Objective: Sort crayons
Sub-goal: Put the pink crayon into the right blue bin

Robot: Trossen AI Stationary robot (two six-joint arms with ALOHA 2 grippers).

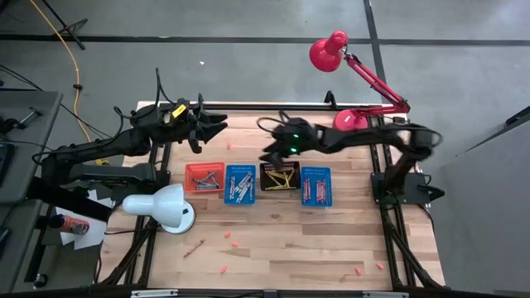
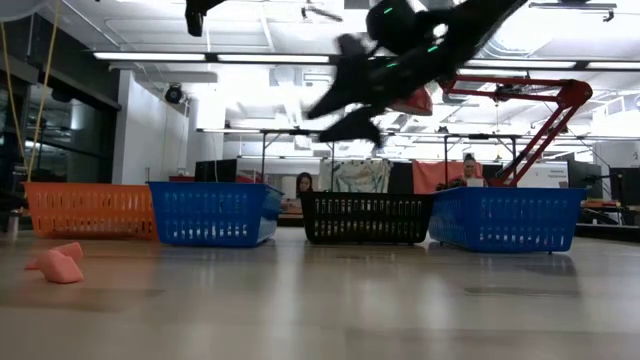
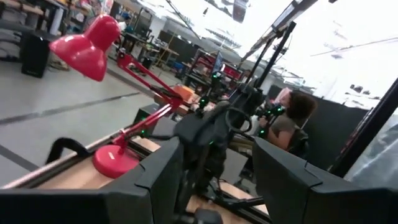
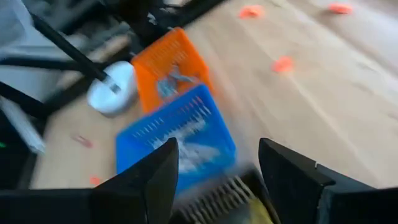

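Hovering over black basket point(image 1: 280, 176): right hand point(image 1: 270, 156), blurred, fingers apart.

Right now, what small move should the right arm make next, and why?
Probably swing toward the loose crayons near the table's front edge. The right tool hangs open and empty above the black basket, and the left tool waits at the back.

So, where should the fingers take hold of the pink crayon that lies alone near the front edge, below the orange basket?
Probably at the middle of its length, coming straight down from above. This pink crayon lies flat on the bare table with nothing beside it, so open fingers can pass down both long sides. Turn them across its length. The right gripper now hangs open over the black basket.
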